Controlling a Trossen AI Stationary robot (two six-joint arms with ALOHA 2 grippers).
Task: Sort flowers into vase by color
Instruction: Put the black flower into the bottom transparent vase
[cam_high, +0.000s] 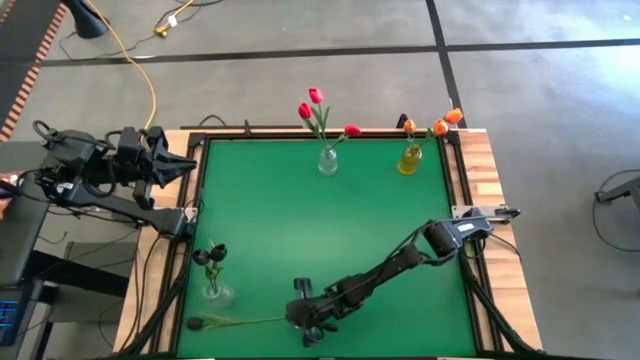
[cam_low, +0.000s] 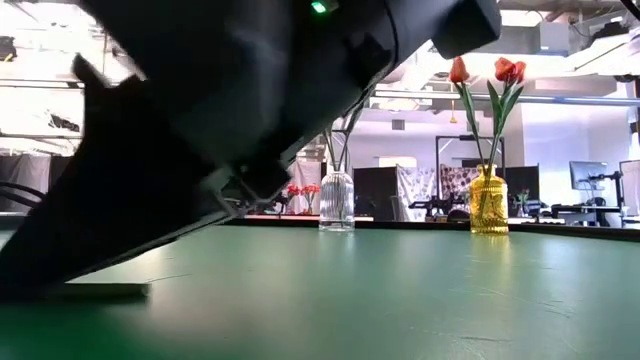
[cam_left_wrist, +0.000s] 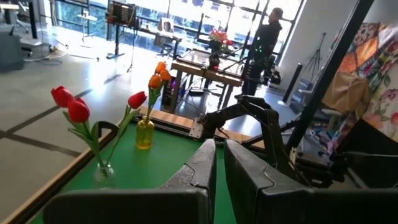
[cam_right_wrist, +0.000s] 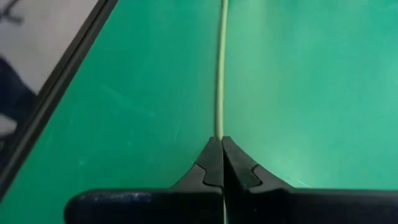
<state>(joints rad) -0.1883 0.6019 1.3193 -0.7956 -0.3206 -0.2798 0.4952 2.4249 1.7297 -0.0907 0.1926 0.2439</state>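
The green felt-covered tabletop (cam_high: 330, 230) carried three small vases, each apparently kept for one colour. A clear ribbed glass vase (cam_high: 328, 160) at the far edge held the three red tulips (cam_high: 316, 96), and a yellow glass vase (cam_high: 410, 159) near the far right corner held the orange tulips (cam_high: 441, 125). A second clear glass vase (cam_high: 216, 291) near the left front held a dark blackish tulip (cam_high: 212, 254).

The right arm stretched low across the front of the tabletop, its right tool (cam_right_wrist: 217, 155) pinched shut on the thin pale green stem (cam_right_wrist: 219, 74) of another dark-headed tulip (cam_high: 196, 323) lying flat near the front edge, likely bound for that near vase. The left tool (cam_left_wrist: 219, 163) waited off the tabletop's left side, fingers nearly together and holding nothing.

From table height the arm blocked most of the view, hiding the grasp and the lying flower. Leaves on that stem were hard to make out.
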